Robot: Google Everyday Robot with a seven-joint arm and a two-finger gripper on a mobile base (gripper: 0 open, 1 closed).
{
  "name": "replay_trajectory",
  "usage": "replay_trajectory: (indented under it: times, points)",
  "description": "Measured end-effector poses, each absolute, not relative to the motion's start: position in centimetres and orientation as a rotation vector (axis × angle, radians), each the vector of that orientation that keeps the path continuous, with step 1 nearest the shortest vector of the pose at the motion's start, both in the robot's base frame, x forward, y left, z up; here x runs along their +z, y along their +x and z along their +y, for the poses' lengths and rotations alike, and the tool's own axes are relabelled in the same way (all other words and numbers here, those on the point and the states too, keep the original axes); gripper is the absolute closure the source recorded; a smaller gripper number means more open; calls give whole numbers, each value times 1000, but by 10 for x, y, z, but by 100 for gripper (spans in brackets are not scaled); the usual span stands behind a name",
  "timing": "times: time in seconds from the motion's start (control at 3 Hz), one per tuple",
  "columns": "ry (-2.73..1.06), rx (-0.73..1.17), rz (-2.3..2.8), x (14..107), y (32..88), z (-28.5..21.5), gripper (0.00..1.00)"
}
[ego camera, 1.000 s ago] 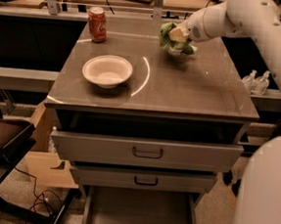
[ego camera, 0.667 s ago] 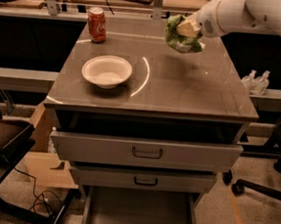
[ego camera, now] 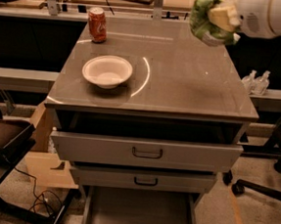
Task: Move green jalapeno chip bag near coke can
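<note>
The green jalapeno chip bag (ego camera: 205, 22) is crumpled and hangs in the air above the far right part of the tabletop. My gripper (ego camera: 223, 19) is shut on it, coming in from the right on a white arm (ego camera: 271, 17). The coke can (ego camera: 97, 25) stands upright at the far left corner of the tabletop, well apart from the bag.
A white bowl (ego camera: 107, 72) sits on the grey tabletop (ego camera: 182, 83) in front of the can. Two drawers (ego camera: 146, 153) stand partly open below. Two small bottles (ego camera: 257, 82) stand on a shelf to the right. A chair base (ego camera: 259, 185) is at the lower right.
My gripper has lifted the chip bag off the tabletop and now holds it higher in the air. The can and bowl have not moved.
</note>
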State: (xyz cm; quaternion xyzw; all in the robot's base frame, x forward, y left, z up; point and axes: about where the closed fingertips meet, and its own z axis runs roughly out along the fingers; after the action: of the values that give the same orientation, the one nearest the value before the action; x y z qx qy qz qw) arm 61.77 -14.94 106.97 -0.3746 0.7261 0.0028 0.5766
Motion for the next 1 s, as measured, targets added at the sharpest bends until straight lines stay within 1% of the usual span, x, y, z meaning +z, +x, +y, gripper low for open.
replay_trajectory:
  times: [0.33,0.67,1.0]
  points:
    - [-808,-31,1723,1056,567,-168,100]
    - [-780,-38,1731,1041,548,-180,100]
    - [-793,-52,1726,1038,552,-182,100]
